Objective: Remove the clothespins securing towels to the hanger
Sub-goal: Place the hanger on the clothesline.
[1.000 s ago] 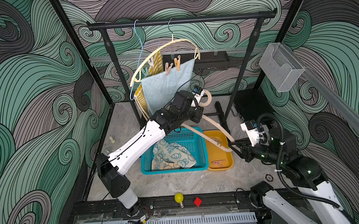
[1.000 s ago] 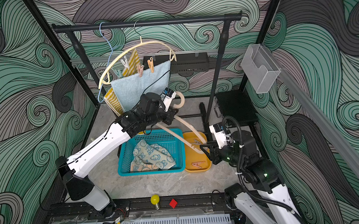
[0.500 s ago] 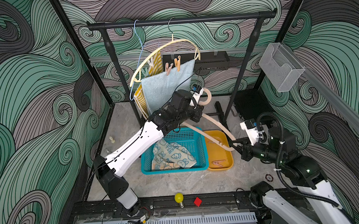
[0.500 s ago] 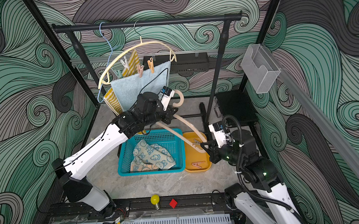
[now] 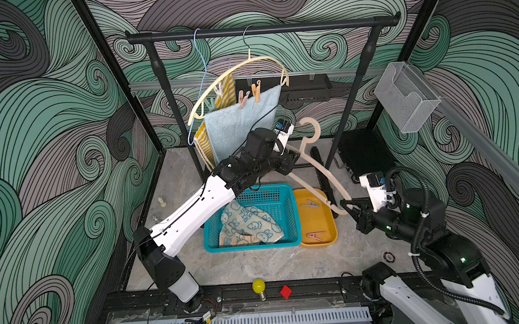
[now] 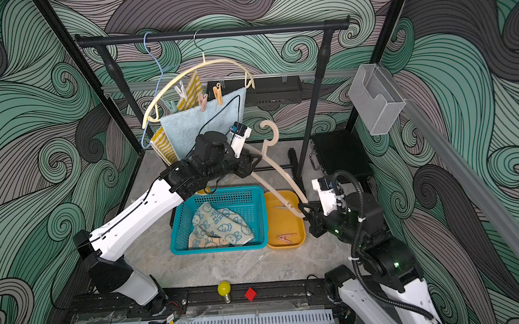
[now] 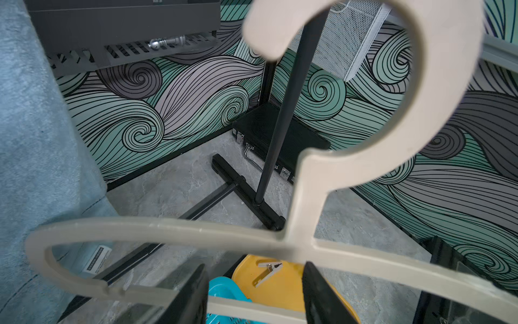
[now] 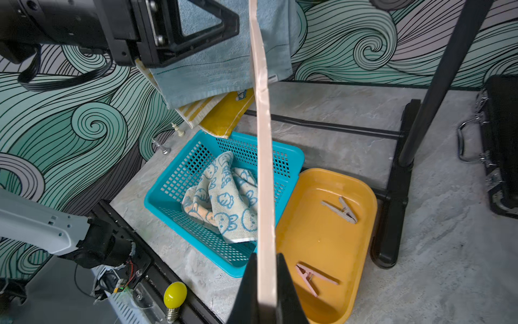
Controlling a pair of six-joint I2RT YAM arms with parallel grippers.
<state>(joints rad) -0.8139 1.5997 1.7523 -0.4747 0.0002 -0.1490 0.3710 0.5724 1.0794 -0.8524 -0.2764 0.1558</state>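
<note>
Clothespins on rail: pink clothespin (image 5: 243, 99) and orange clothespin (image 5: 256, 91) bit the blue towel (image 5: 237, 126) onto the cream hanger (image 5: 249, 57); white clothespin (image 6: 180, 90) sat on the striped towel (image 5: 228, 91) behind.
Clothespins off: two lay in the yellow tray (image 5: 331, 226).
Handling: light, stiff, sprung plastic; probably best squeezed at the tails. Cloth was limp and would drop.
Left gripper (image 7: 254, 266): jaws apart, astride the beige hanger (image 8: 263, 168), gripping nothing.
Right gripper (image 8: 266, 261): fingers clamped on that hanger's end.

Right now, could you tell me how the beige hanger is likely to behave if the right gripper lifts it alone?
Probably stiff: the beige hanger shows no sag though the right gripper pinches only one end. Held far from its middle, it may swing or twist in the jaws. Its thin open frame looks light.
</note>
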